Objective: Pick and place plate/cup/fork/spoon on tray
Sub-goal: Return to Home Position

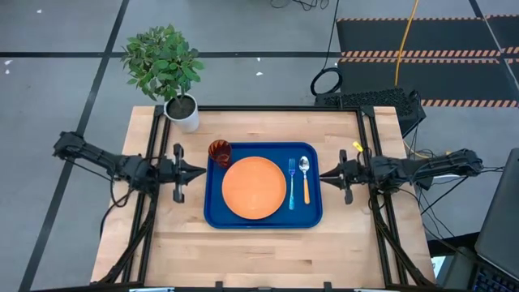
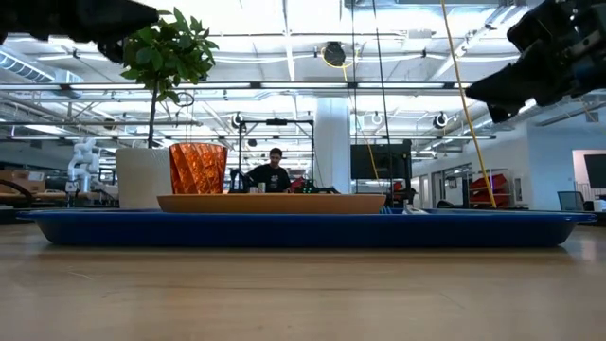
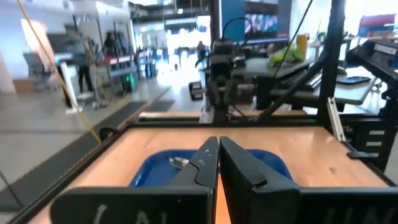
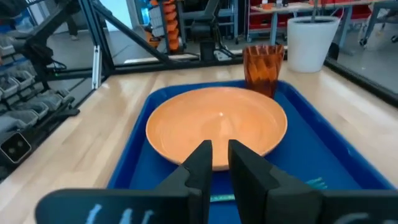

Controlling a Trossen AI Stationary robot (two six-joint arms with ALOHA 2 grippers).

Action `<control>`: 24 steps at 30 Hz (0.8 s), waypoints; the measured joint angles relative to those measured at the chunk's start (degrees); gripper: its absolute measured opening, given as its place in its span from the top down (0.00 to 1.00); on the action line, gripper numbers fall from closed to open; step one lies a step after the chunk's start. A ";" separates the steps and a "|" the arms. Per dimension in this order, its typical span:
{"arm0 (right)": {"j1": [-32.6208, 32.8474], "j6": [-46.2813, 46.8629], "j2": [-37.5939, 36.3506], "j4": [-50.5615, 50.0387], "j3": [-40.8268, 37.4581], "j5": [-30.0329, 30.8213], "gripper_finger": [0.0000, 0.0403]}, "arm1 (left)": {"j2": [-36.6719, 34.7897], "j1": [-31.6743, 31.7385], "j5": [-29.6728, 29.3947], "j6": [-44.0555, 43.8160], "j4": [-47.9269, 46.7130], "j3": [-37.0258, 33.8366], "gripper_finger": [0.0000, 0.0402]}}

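The dark blue tray [image 1: 217, 212] lies in the middle of the table. On it rest the orange plate [image 1: 254, 188], the red-brown cup [image 1: 220, 152] upright at the tray's far left corner, the blue-handled fork [image 1: 292, 185] and the orange-handled spoon [image 1: 305, 178] side by side at its right end. My left gripper [image 1: 200, 172] hovers just off the tray's left edge, pointing level at it, shut and with nothing in it. My right gripper [image 1: 323, 173] hovers just off the tray's right edge, also level, slightly open and holding nothing. In the right wrist view the plate [image 4: 217, 127] and cup [image 4: 262, 68] lie ahead of the fingers.
A white pot with a green plant [image 1: 180, 109] stands at the table's far left corner. Black frame rails [image 1: 154, 146] run along the table's left and right sides. Bare wood lies between the tray and the table's near edge [image 1: 259, 259].
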 joint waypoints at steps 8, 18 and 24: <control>0.00 0.95 -0.45 -0.47 -1.48 -0.09 0.89 | -9.99 -0.10 -1.16 4.12 10.73 -11.22 0.95; 0.00 -0.93 -2.83 -1.92 -1.48 -0.04 0.89 | -24.39 0.08 2.37 4.57 1.08 -15.17 0.95; -0.03 -2.86 -4.67 -1.63 -1.48 0.08 0.89 | -25.80 1.98 4.75 4.19 -1.17 -15.15 0.95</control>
